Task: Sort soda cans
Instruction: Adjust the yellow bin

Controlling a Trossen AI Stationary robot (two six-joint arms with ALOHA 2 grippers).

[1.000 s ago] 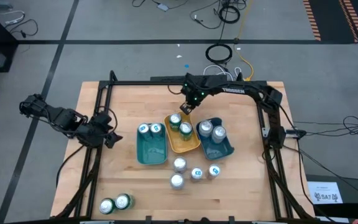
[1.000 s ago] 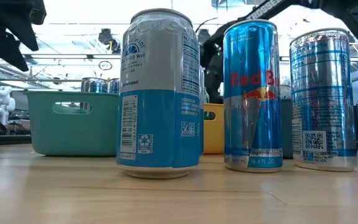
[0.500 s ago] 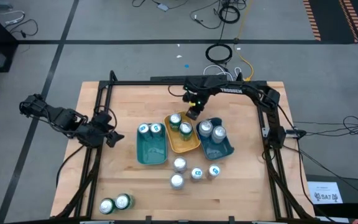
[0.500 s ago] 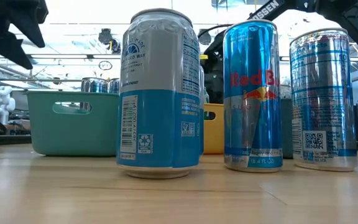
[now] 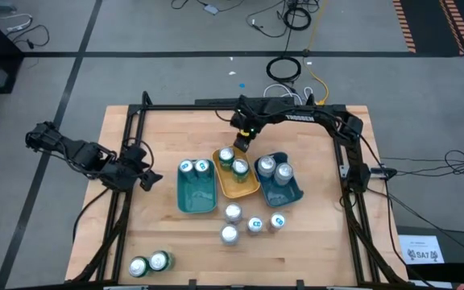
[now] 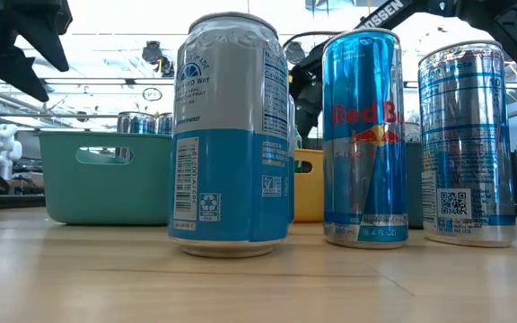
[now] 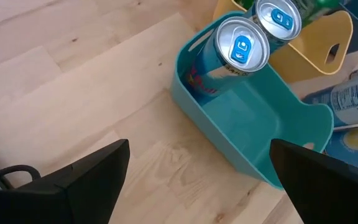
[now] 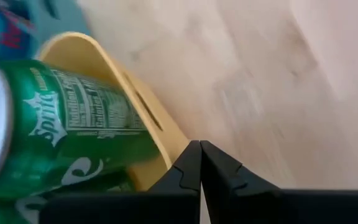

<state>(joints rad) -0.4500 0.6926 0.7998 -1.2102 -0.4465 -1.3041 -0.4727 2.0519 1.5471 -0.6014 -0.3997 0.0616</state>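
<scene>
Two soda cans stand in each tray: blue ones (image 7: 241, 46) in the teal tray (image 5: 196, 193), green ones (image 8: 73, 124) in the yellow tray (image 5: 238, 187), and a pair (image 5: 274, 169) in the blue tray (image 5: 290, 193). Several cans (image 5: 252, 224) stand loose near the table's middle front, and two (image 5: 149, 263) at the near left. My right gripper (image 5: 240, 143) is shut at the yellow tray's far end. My left gripper (image 5: 141, 174) hangs open left of the teal tray, with nothing between its fingers. My right gripper's shut fingertips (image 8: 199, 155) stand slanting down right beside the outer face of the yellow tray's far end wall (image 8: 160, 134). Whether they touch the wall I cannot tell.
The black frame (image 5: 216, 106) runs along the table's far edge and down both sides. Bare wood (image 5: 312, 250) lies at the near right and behind the trays. In the low view three loose cans (image 6: 363, 135) stand close in front and hide much of the trays.
My right gripper has swung a little toward the table's right over the yellow tray's far end, then come back left, and its wrist has rolled. It has stayed shut. The cans and trays have kept their places.
</scene>
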